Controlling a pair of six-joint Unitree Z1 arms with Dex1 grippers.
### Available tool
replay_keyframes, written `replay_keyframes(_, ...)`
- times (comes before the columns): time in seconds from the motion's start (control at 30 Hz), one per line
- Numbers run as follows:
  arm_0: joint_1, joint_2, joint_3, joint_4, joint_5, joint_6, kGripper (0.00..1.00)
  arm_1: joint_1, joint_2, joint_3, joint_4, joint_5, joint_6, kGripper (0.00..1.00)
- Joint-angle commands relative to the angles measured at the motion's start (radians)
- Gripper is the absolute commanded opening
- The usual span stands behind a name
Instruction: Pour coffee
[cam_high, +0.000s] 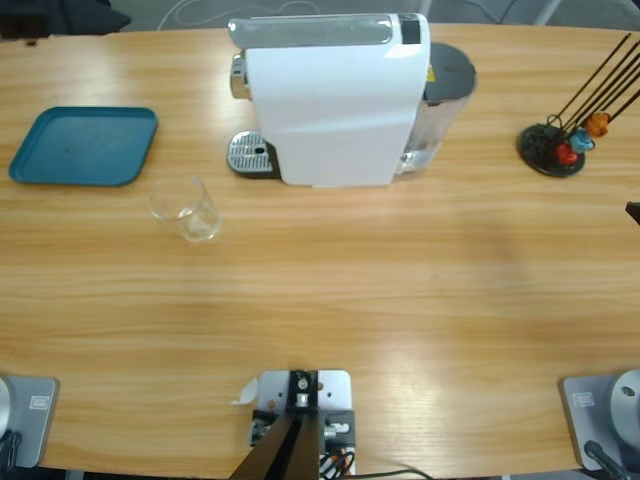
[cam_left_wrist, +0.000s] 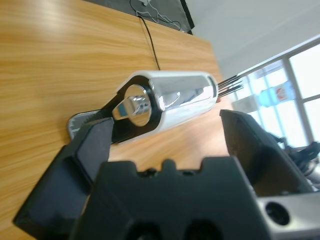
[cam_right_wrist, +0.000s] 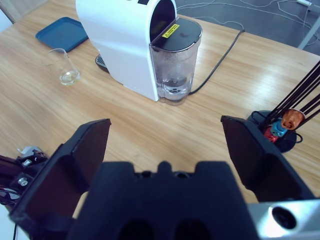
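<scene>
- Wooden table (cam_high: 420, 290) underneath, carrying everything.
- White coffee machine (cam_right_wrist: 125, 45) well ahead of right fingers (cam_right_wrist: 165, 145), spread, empty.
- Left fingers (cam_left_wrist: 165, 145) likewise released, facing the machine's end.
- Glass tumbler (cam_right_wrist: 64, 67) with coffee (cam_right_wrist: 69, 77) far ahead-left of right fingers, near blue tray (cam_right_wrist: 62, 32).

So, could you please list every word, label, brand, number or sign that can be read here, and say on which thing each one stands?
No text can be read in any view.
Yellow warning sticker at the top of the coffee machine, beside its water tank: print too small to read.
Label on a bottle near the window, left wrist view: blurred, unreadable.
Glass tumbler and blue tray: no markings visible.
</scene>
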Motion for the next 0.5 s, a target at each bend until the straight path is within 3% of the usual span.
replay_keyframes(0.03,0.046,0.165,-0.072,-0.006,-0.075,-0.093,0.857,0.01,-0.021,0.034,-0.016,0.006,0.01,1.0)
replay_keyframes(0.27,0.046,0.237,-0.074,-0.009,-0.172,-0.094,0.832,0.01,-0.014,0.034,-0.018,0.007,0.01,1.0)
replay_keyframes(0.33,0.046,0.27,-0.097,-0.012,-0.225,-0.106,0.757,0.01,-0.012,0.034,-0.019,0.01,0.01,1.0)
replay_keyframes(0.5,0.046,0.338,-0.117,-0.015,-0.273,-0.112,0.761,0.01,-0.013,0.037,-0.022,0.01,0.007,1.0)
